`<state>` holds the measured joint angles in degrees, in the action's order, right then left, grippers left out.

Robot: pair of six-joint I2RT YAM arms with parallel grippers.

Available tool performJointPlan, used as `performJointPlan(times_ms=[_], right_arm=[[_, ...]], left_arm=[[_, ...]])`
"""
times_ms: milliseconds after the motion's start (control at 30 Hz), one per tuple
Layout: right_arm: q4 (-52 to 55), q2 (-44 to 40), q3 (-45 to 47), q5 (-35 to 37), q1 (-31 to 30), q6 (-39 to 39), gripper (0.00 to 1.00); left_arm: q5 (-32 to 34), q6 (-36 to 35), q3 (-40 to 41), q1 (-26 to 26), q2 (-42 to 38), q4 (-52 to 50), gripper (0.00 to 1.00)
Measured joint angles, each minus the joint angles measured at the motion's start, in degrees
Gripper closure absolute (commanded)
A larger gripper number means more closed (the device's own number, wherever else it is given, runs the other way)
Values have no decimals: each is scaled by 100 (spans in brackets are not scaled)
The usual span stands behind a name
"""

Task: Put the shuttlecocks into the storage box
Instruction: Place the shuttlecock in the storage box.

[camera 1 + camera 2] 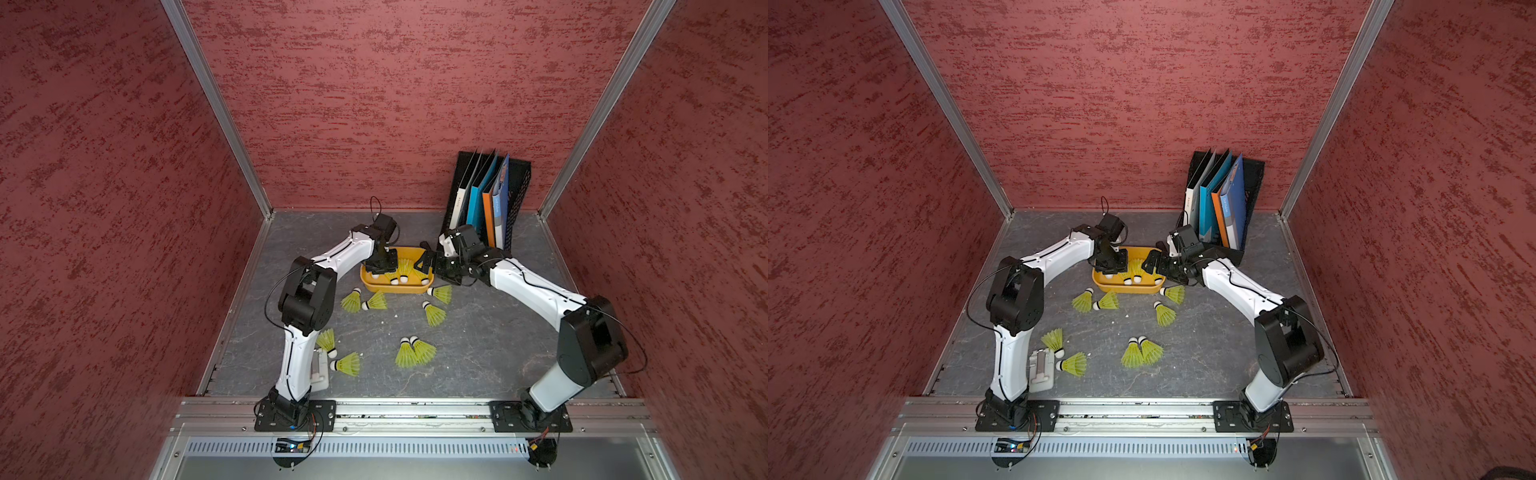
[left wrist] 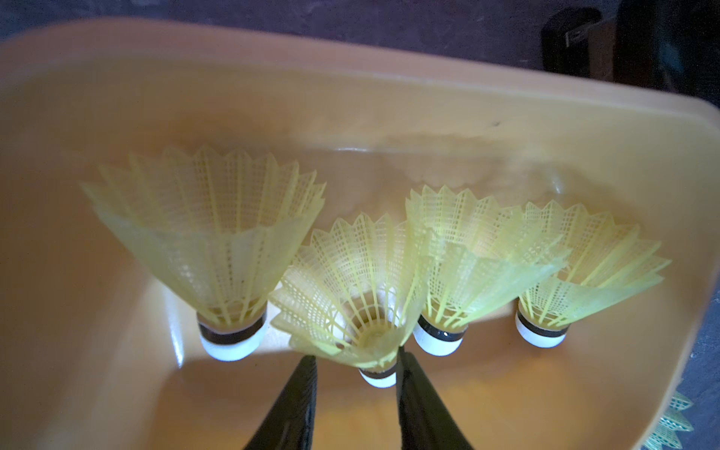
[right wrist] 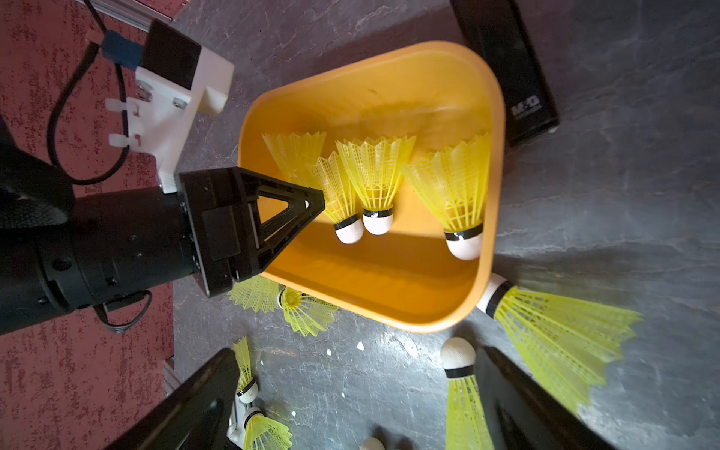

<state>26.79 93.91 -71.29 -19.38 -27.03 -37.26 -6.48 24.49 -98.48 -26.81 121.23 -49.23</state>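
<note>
Left wrist: shuttlecock below end effector

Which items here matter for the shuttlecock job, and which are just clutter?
Job:
- shuttlecocks: eight outside the box, four inside
- storage box

Lying about:
- black file rack with folders
- small grey-white object

File rack just behind storage box
</note>
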Motion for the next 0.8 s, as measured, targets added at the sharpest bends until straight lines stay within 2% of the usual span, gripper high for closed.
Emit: performJointPlan(times_ms=[300, 533, 800], right_arm=[[0, -28, 7, 11, -24, 7, 3], [9, -111, 111, 20, -26, 7, 2], [9, -114, 111, 28, -26, 11, 3]], left_arm=[[79, -17, 85, -184, -109, -138, 58], [-234, 516, 776, -435, -654, 46, 60], [-640, 1027, 588, -400, -520, 369, 65]])
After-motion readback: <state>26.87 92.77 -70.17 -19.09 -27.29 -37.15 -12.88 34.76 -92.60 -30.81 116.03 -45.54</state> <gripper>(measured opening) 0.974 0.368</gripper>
